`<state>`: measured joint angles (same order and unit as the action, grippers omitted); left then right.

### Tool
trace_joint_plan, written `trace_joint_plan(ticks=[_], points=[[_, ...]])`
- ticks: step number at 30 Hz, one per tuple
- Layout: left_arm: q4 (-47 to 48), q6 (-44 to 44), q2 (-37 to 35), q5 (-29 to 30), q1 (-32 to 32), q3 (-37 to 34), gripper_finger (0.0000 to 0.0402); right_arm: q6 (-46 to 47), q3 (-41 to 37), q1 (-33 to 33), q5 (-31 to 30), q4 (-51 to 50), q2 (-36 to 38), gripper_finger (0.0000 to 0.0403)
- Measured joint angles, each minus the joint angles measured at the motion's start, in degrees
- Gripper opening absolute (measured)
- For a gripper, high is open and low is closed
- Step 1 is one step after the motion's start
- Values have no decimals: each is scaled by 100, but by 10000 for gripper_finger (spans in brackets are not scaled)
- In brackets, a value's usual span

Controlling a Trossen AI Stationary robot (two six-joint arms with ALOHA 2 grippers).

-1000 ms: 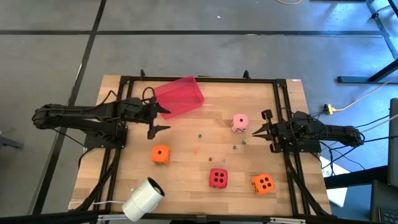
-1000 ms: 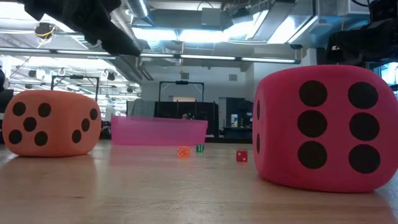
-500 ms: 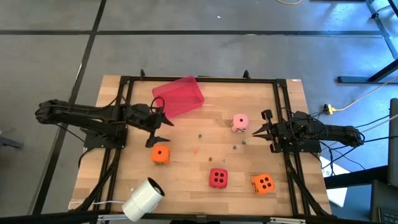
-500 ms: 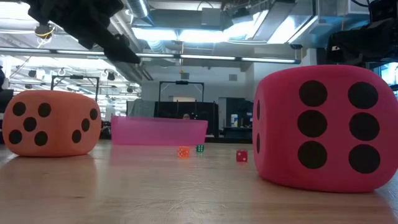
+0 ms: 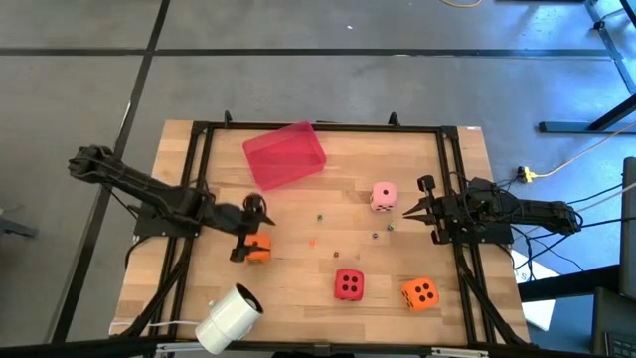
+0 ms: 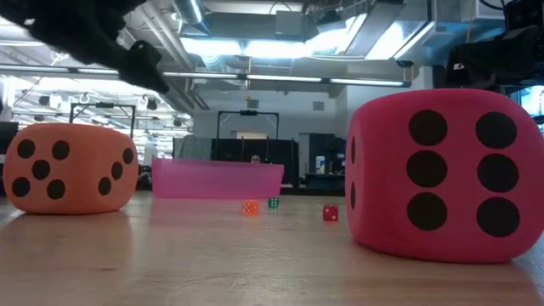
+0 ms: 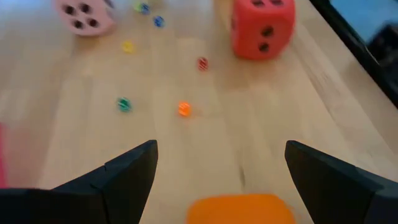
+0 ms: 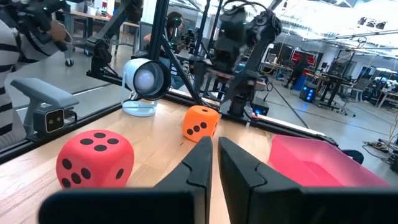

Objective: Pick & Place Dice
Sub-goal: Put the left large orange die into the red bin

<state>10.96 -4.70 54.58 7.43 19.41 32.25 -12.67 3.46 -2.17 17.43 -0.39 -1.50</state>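
Observation:
Four large dice rest on the wooden table: an orange one [image 5: 260, 249] at the left, a red one [image 5: 348, 284] and a second orange one [image 5: 420, 292] near the front, and a pink one [image 5: 384, 196] farther back. My left gripper [image 5: 247, 233] is open and slants down over the left orange die. In the left wrist view its fingers [image 7: 134, 171] stand on either side of that die's top [image 7: 239, 208], apart from it. My right gripper [image 5: 421, 208] waits shut at the table's right side.
A red square tray [image 5: 286, 154] lies at the back left. A white round device [image 5: 229, 316] stands at the front left edge. Tiny coloured dice [image 7: 185, 109] are scattered mid-table. A black frame [image 5: 452, 179] borders the table, and a person [image 8: 25, 74] shows beyond it.
My left gripper has swung from beside the red tray toward the table's near edge and sunk a little, ending over the left orange die. Its fingers have stayed open. No die has moved.

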Motion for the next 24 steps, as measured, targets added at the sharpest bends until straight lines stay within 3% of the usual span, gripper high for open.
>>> trace_joint_plan(ticks=[3,8,17,24], points=[[124,-383,175,312,341,0,350,0,0,0,0,-8,1,29],[511,-1168,300,1323,786,0,350,0,0,0,0,-17,0,29],[892,-2089,319,1408,1104,0,350,0,0,0,-2,-19,0,29],[1097,-2280,580,1542,1170,2,350,-2,0,0,0,-23,0,29]])
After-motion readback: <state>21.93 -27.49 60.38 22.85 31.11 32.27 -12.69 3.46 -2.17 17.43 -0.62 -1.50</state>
